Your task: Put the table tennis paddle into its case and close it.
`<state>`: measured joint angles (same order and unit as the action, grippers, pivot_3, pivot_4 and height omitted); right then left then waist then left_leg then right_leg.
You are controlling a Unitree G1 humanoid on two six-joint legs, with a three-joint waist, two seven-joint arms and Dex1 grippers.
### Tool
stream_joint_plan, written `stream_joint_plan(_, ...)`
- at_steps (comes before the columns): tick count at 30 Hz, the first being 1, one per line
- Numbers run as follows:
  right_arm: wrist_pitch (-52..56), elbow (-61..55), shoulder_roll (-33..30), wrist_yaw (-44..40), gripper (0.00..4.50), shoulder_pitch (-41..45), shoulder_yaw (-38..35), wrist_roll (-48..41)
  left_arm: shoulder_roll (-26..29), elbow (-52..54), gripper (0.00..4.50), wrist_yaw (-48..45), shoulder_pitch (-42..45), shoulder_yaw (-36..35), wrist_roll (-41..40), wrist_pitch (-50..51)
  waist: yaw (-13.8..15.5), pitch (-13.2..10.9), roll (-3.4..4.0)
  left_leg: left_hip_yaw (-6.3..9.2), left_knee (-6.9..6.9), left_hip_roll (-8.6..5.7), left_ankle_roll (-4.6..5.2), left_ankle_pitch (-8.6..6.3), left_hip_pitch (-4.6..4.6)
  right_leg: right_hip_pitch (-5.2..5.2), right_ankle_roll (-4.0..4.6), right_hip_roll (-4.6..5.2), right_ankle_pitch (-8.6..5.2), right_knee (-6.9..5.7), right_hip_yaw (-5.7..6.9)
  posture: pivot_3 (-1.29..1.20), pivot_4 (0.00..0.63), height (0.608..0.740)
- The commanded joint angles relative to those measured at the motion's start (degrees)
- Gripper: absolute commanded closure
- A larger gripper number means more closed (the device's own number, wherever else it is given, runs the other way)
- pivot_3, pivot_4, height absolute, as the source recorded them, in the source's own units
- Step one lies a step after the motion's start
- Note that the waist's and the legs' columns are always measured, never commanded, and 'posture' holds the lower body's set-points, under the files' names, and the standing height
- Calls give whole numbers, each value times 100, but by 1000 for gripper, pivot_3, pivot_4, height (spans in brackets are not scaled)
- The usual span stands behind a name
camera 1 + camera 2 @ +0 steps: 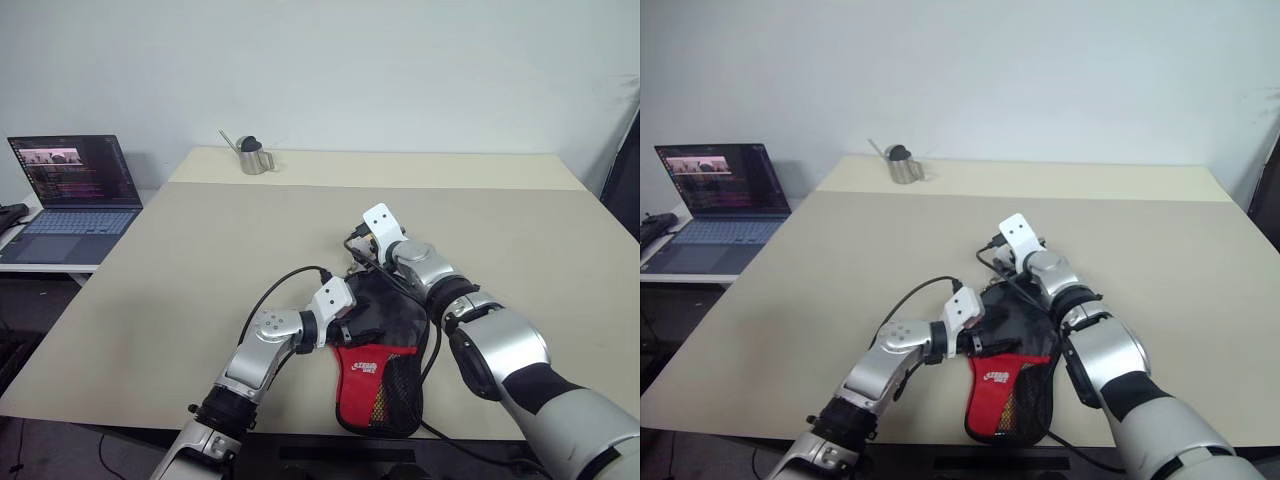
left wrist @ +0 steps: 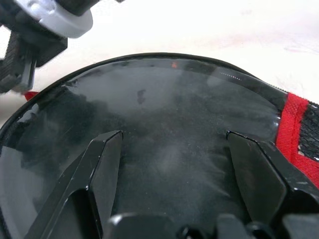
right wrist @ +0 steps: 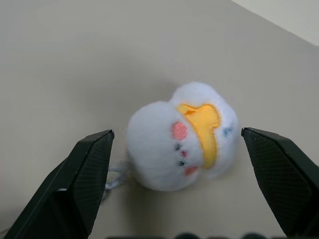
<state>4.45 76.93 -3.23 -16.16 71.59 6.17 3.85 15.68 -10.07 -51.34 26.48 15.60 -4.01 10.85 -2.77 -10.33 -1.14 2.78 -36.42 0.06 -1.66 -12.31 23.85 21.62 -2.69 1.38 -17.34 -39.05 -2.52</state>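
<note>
A: The case (image 1: 378,350) lay at the near edge of the tabletop (image 1: 200,260), between my two arms. Its red panel with the white logo and the mesh pocket faced up at the end nearest me

B: And the table tennis paddle?

A: My left wrist view showed a shiny black round surface under the case's rim, edged by red trim on one side. That looked like the paddle's (image 2: 164,129) face inside the pouch, but I could not tell for certain, and I saw no handle

B: What were your grippers doing?

A: My left gripper (image 2: 172,164) rested over the black round part of the case, its fingers (image 2: 99,169) spread wide apart on that dark surface and pinching nothing. My right gripper (image 3: 177,144) sat just past the far end of the case, its jaws fully released, with the white pompom charm (image 3: 182,137) lying on the tabletop between the fingertips (image 3: 92,164) and untouched by either. The charm had an orange patch and pink spots

B: Anything else around?

A: A small metal watering can (image 1: 254,156) stood at the far side of the tabletop, and an open laptop (image 1: 72,195) sat on a separate desk off to my left
</note>
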Motion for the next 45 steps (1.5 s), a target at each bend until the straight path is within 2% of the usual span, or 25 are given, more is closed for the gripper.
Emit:
stream_joint_plan(1, 61, -45, 93, 61, 607, 160, -103, 102, 30, 64, 848, 25, -69, 87, 35, 18, -8, 0, 0, 0, 0, 0, 0, 0, 0, 0, 0, 0, 0, 0, 0, 0, 150, 740)
stream_joint_plan(9, 172, -19, 151, 307, 3432, 105, -72, 400, 31, 69, 848, 43, -126, 150, 51, 12, -20, 1, 2, 0, 1, -1, -1, 0, -3, -1, 0, 0, 0, 0, 0, 0, 150, 740)
stream_joint_plan(13, 164, -20, 162, 336, 4418, 94, -61, 520, 28, 58, 848, 61, -154, 154, 53, 16, -25, 2, 3, 0, 1, -1, -1, 0, -4, -3, 0, 0, 0, 0, 0, 0, 150, 740)
stream_joint_plan(20, 58, -43, 6, 410, 4495, 86, 15, 745, 3, -68, 848, 71, -150, 184, 90, -21, -34, 2, 4, 1, 2, -1, -1, 1, -6, -5, 0, 0, 0, 0, 0, 0, 150, 740)
stream_joint_plan(27, -173, -106, -716, 312, 4495, 61, 216, 1108, -25, -219, 848, 81, -148, 243, 116, -116, 44, 2, 4, 2, 1, -8, -3, 2, -5, -8, 0, 6, 0, 3, 2, 0, 150, 740)
stream_joint_plan(38, -737, -683, -1684, -581, 4495, -493, 679, 1512, -132, -528, 848, 101, -36, 290, 129, -219, 93, 8, 13, 5, -1, -16, 0, 4, -11, -20, 0, 11, 0, 3, 5, 0, 150, 740)
stream_joint_plan(45, -660, -1556, -2360, -1183, 4495, -1014, 635, 1457, -158, -695, 848, 175, 33, 291, 192, -277, 124, 10, 17, 12, -3, -30, 7, 9, -11, -27, 0, 27, 0, 3, 13, 0, 150, 740)
